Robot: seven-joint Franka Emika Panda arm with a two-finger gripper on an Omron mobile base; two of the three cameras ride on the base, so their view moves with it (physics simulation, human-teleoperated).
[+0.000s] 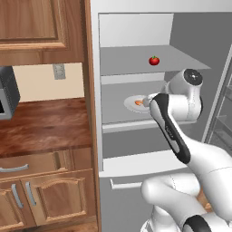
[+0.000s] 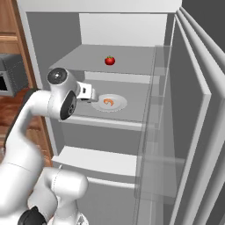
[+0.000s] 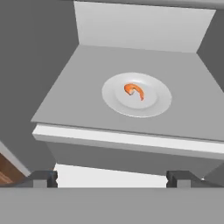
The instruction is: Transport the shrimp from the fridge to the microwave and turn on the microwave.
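— Where does the shrimp (image 3: pixel 134 91) lie against the fingers (image 3: pixel 43 178)?

— Well apart from them. In the hand view the two dark tips stand spread wide at the bottom edge, nothing between them, and the shrimp sits beyond the front edge of the shelf (image 3: pixel 78 109), ahead of the gap between the tips and slightly to one side of its middle. The fingers hold nothing.

— And what carries it?

— A round white plate (image 3: pixel 153 107), which rests on the middle shelf of the open fridge (image 2: pixel 66 39), nearer the shelf's front edge than its back wall. The shrimp lies near the plate's centre, touching only the plate.

— How does the shrimp look?

— Tiny, curved like a hook, orange-pink with a paler strip along one side; far smaller than the plate under it. In the left base view (image 1: pixel 138 103) it is an orange speck, partly hidden by the arm.

— Anything else in the fridge?

— A red tomato (image 2: pixel 110 60) with a green top, on the shelf above, toward the front.

— The arm's pose?

— It rises from the base, bends at the elbow and reaches forward to the fridge's opening. The gripper (image 2: pixel 90 95) is held level at the height of the middle shelf, pointing inward, stopped just short of the plate's near rim. The fridge door stands swung open to the right.
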